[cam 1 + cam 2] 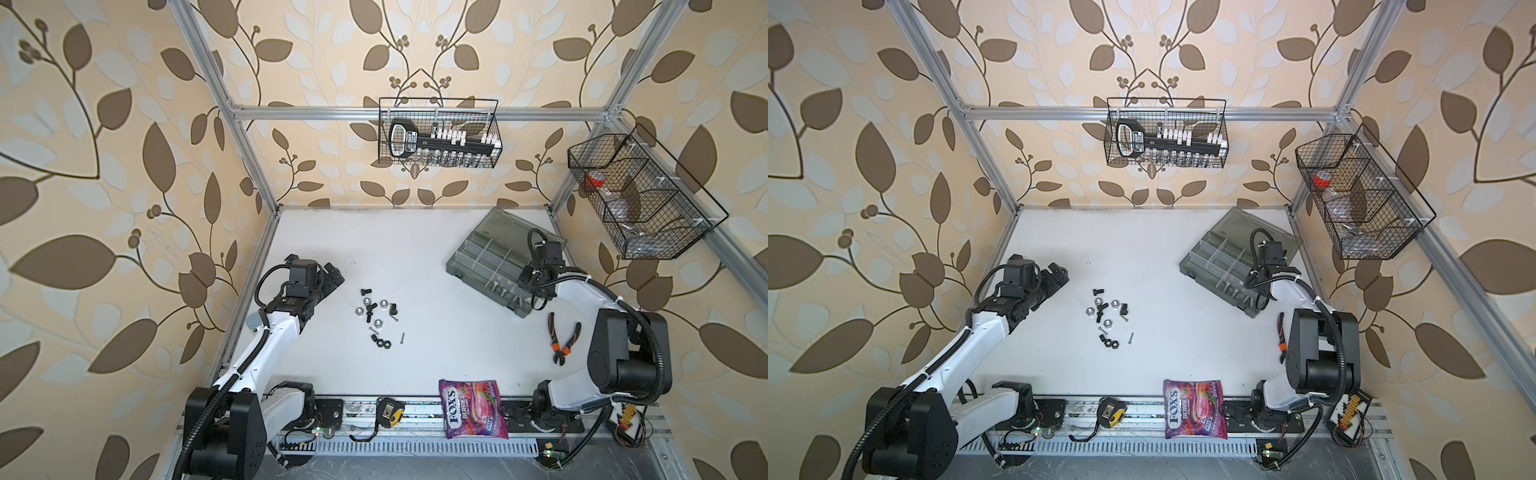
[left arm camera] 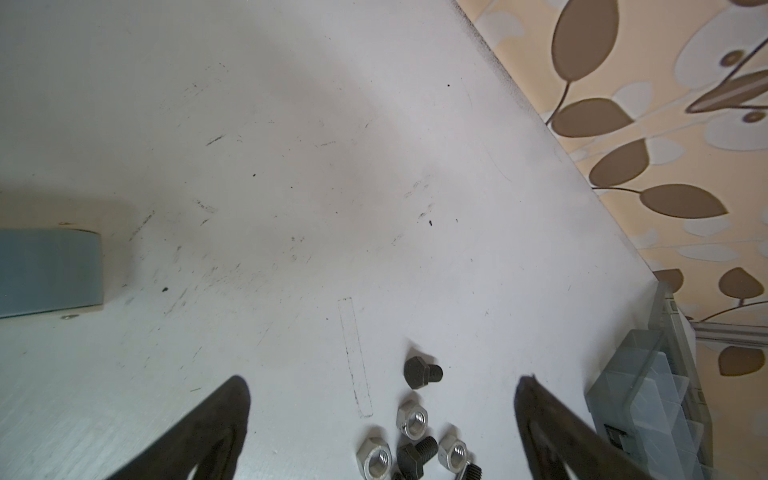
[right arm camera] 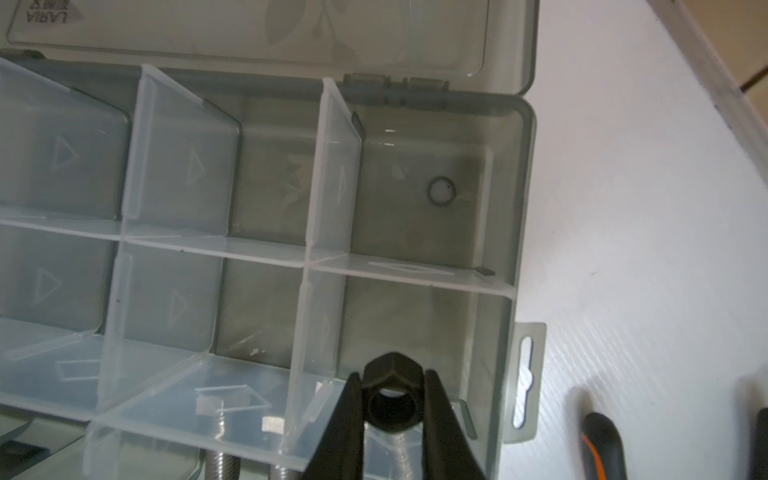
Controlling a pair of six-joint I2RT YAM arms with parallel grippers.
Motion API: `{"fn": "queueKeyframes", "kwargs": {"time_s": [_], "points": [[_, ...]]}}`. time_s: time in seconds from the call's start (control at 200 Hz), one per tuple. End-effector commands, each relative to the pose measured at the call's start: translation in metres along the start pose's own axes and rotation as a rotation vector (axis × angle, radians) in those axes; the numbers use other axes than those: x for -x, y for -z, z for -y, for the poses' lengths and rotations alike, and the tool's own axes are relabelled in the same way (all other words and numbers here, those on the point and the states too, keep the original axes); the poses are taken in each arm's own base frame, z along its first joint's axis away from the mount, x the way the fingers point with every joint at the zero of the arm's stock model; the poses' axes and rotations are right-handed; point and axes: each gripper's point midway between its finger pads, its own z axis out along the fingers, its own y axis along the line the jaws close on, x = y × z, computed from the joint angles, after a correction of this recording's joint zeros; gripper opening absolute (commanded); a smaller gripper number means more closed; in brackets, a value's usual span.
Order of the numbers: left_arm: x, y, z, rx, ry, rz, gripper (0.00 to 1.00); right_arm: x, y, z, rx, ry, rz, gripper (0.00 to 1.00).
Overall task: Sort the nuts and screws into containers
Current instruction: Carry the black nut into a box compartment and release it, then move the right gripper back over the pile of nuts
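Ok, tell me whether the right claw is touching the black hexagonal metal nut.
Touching. The right wrist view shows the right claw pinching the black hexagonal metal nut, a finger pressed against each side, over the grey translucent organizer box.

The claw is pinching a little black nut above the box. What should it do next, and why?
Probably open the right claw and let the black nut drop into the organizer box. The nut hangs pinched above its open compartments, lid folded back. Nearby compartments hold silver screws, so release over one without them.
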Motion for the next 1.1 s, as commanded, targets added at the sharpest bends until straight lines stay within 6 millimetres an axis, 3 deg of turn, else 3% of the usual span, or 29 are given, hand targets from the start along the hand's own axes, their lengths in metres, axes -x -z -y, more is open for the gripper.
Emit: {"fn": "queueKeyframes", "kwargs": {"time_s": [0.0,0.17,0.365,0.545,0.795,0.94,1.095], "points": [[0.014,0.006,0.018,-0.051,-0.012,0.036,0.99,-0.004,-0.004,0.005,-0.023,0.014,-0.008,0.05],[0.013,0.006,0.018,-0.051,-0.013,0.032,0.99,-0.004,-0.007,0.006,-0.030,0.018,-0.011,0.17],[0.014,0.006,0.017,-0.047,-0.012,0.034,0.99,-0.005,-0.009,0.005,-0.028,0.019,-0.018,0.21],[0.014,0.006,0.017,-0.046,-0.014,0.036,0.99,-0.003,-0.006,0.006,-0.032,0.015,-0.007,0.37],[0.015,0.006,0.017,-0.042,-0.012,0.040,0.99,0.009,0.013,0.002,-0.006,0.011,0.028,0.39],[0.016,0.006,0.017,-0.040,-0.011,0.042,0.99,0.017,0.039,-0.015,0.069,0.037,0.071,0.40],[0.018,0.006,0.019,-0.041,-0.007,0.045,0.99,0.004,0.074,-0.066,0.163,0.193,0.121,0.42]]}}
